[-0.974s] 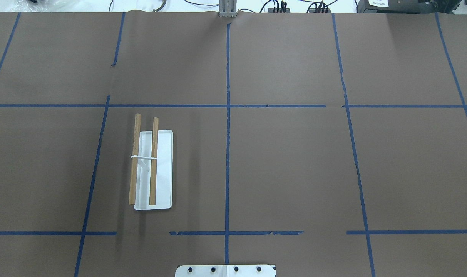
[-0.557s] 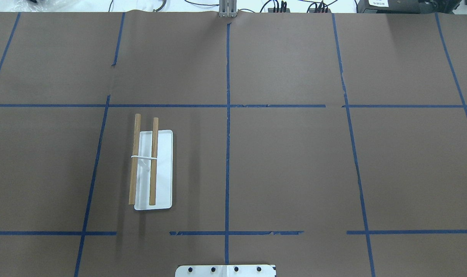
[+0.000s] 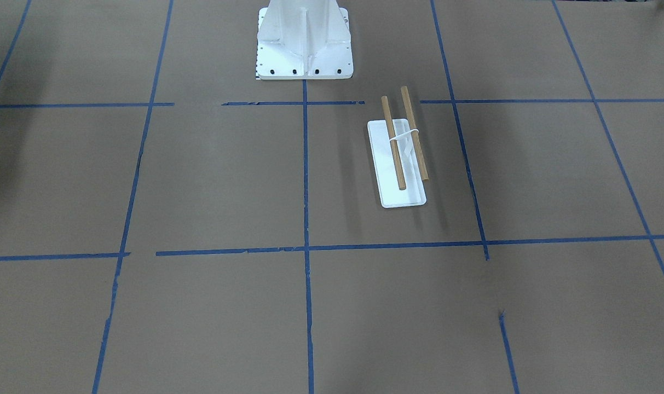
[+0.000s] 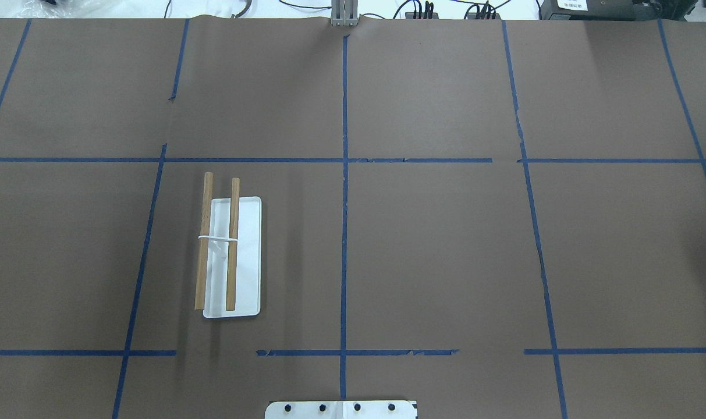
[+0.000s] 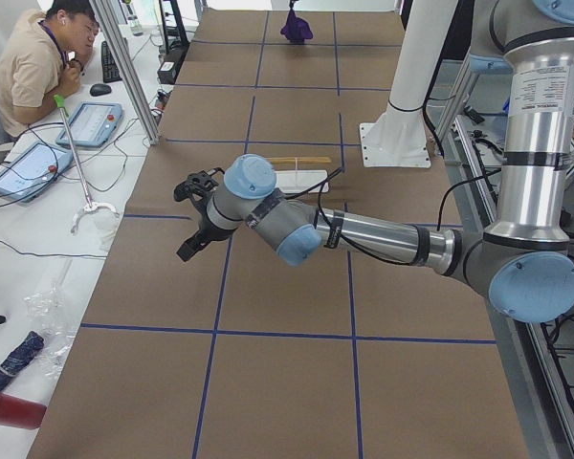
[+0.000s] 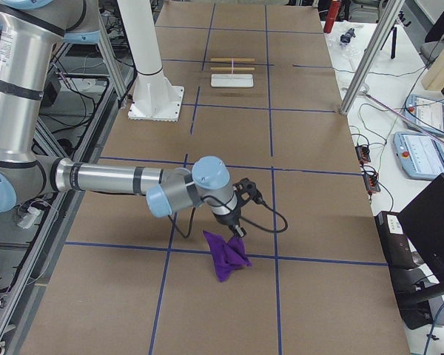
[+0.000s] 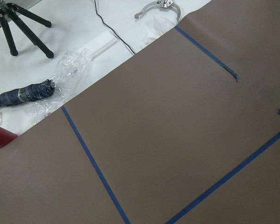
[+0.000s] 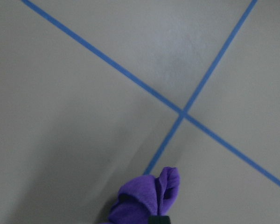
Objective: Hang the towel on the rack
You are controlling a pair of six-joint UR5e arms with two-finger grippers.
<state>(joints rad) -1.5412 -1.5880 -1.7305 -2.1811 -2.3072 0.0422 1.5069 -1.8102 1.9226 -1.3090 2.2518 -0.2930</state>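
The rack [image 4: 231,256] lies on the brown table on my left side: a flat white base with two wooden dowel rods joined by a white band. It also shows in the front view [image 3: 398,164]. The purple towel [image 6: 226,256] hangs bunched far to my right, drawn up to a peak under my right gripper [image 6: 234,228]. In the right wrist view the towel [image 8: 147,200] bunches at the bottom edge, pinched between the jaws. My left gripper [image 5: 193,218] hovers over bare table past the rack, shown only in the left side view, so I cannot tell if it is open.
The white bolted pedestal [image 3: 304,44] stands at the table's middle on the robot's side. Blue tape lines cross the brown paper. A seated operator [image 5: 38,67] and control tablets are beyond the far edge. A metal post [image 6: 370,59] stands by that edge.
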